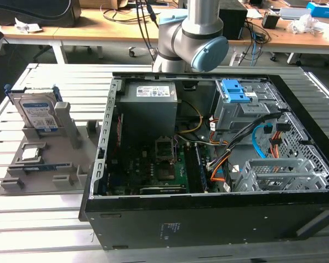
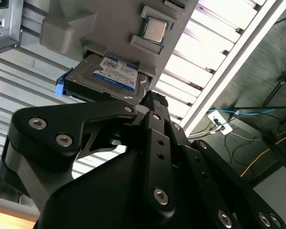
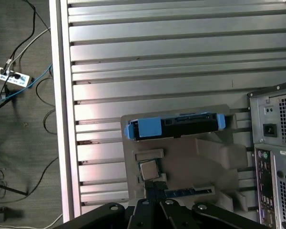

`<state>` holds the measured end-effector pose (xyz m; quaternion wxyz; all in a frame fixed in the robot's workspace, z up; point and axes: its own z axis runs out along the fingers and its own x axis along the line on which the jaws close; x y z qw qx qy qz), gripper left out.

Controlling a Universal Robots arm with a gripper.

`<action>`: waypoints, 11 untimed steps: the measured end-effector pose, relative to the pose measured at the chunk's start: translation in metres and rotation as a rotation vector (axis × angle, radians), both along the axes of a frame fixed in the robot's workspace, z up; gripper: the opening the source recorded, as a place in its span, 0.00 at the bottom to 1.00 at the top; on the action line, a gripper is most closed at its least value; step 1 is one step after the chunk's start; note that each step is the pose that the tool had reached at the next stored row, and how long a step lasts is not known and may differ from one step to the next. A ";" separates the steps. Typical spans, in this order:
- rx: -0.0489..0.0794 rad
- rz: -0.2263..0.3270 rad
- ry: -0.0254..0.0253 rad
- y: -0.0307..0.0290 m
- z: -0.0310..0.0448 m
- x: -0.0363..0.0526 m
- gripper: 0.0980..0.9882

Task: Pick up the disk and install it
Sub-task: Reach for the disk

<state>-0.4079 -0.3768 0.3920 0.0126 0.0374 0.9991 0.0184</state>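
Observation:
The disk (image 1: 37, 112) is a silver hard drive with a white-and-blue label and blue rails. It stands upright on its edge in a slot of the grey holder (image 1: 71, 164) at the exterior view's left. The first wrist view shows the blue-railed top edge (image 3: 174, 126) from above, the second the labelled face at an angle. My gripper (image 2: 152, 101) is black, its fingers drawn together with nothing between them. In the first wrist view the gripper (image 3: 152, 183) lines up over the holder near the small square chip (image 3: 149, 169), apart from the disk.
An open computer case (image 1: 98, 164) lies on the slatted metal table (image 1: 38, 219), with a blue-fronted grey drive cage (image 1: 236, 96), cables and a motherboard inside. The arm's body (image 1: 192, 33) rises behind the case. Desks stand beyond, and cables lie on the floor (image 3: 19, 119).

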 end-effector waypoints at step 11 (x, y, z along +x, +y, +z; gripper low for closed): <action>-0.013 0.000 0.0000 0.0088 -0.0002 -0.0054 0.01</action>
